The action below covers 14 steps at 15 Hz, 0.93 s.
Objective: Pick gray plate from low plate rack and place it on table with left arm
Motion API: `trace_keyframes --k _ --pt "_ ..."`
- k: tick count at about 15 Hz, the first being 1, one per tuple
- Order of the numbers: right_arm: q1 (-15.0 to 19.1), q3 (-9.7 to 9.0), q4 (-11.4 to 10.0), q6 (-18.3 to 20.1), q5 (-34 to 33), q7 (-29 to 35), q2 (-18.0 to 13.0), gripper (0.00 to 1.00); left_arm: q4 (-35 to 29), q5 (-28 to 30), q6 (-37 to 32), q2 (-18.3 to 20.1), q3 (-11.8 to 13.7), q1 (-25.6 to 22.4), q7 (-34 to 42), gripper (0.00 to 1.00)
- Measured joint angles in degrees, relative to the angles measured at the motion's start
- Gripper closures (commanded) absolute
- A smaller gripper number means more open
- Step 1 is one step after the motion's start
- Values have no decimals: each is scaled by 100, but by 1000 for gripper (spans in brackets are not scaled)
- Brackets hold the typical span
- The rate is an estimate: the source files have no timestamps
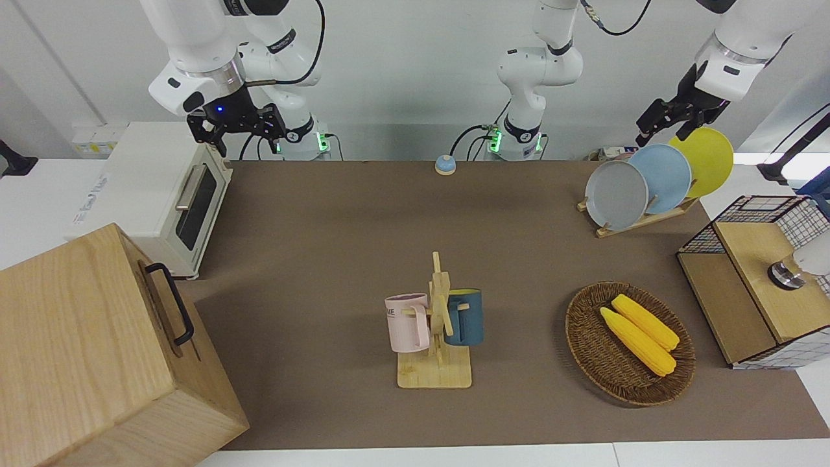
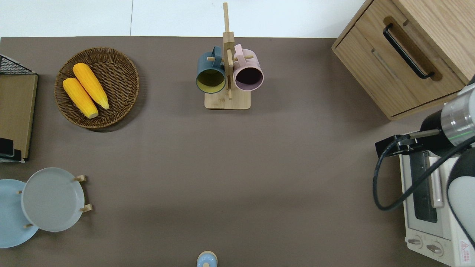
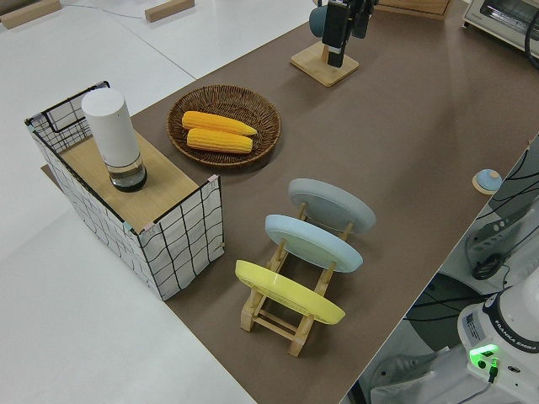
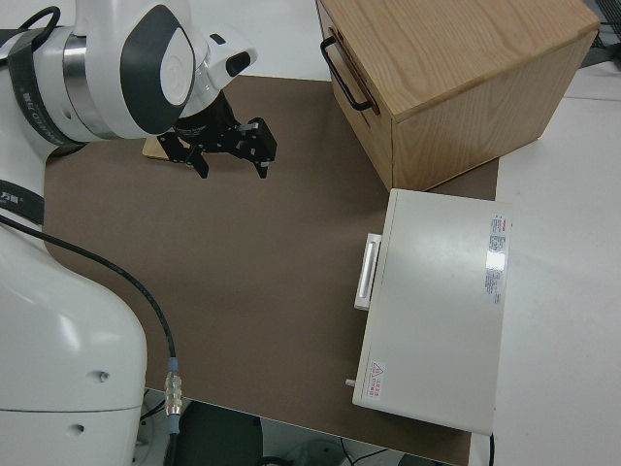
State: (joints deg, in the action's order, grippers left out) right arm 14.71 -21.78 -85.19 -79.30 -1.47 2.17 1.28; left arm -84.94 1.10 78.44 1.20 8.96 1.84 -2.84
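Note:
The gray plate (image 1: 616, 194) (image 2: 52, 199) (image 3: 331, 204) leans upright in the low plate rack (image 1: 639, 224) (image 3: 278, 320), in the slot farthest from the robots, at the left arm's end of the table (image 1: 324, 259). A light blue plate (image 1: 668, 175) and a yellow plate (image 1: 707, 159) stand in the slots nearer to the robots. My left gripper (image 1: 671, 126) (image 3: 349, 38) hangs open and empty in the air, just above the light blue plate's upper rim in the front view. It is outside the overhead view. The right arm is parked, its gripper (image 1: 237, 133) (image 4: 231, 160) open.
A wicker basket (image 1: 587, 337) with two corn cobs lies farther from the robots than the rack. A wire crate (image 1: 746, 240) stands beside both at the table's end. A mug tree (image 1: 438, 324) with two mugs is mid-table; a small bell (image 1: 445, 165) sits near the robots.

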Motion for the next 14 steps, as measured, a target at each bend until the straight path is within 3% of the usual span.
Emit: trace_keyframes --k 14 --pt "0 0 0 0 0 0 0 17 -2 0 144 -176 10 0 -2 2"
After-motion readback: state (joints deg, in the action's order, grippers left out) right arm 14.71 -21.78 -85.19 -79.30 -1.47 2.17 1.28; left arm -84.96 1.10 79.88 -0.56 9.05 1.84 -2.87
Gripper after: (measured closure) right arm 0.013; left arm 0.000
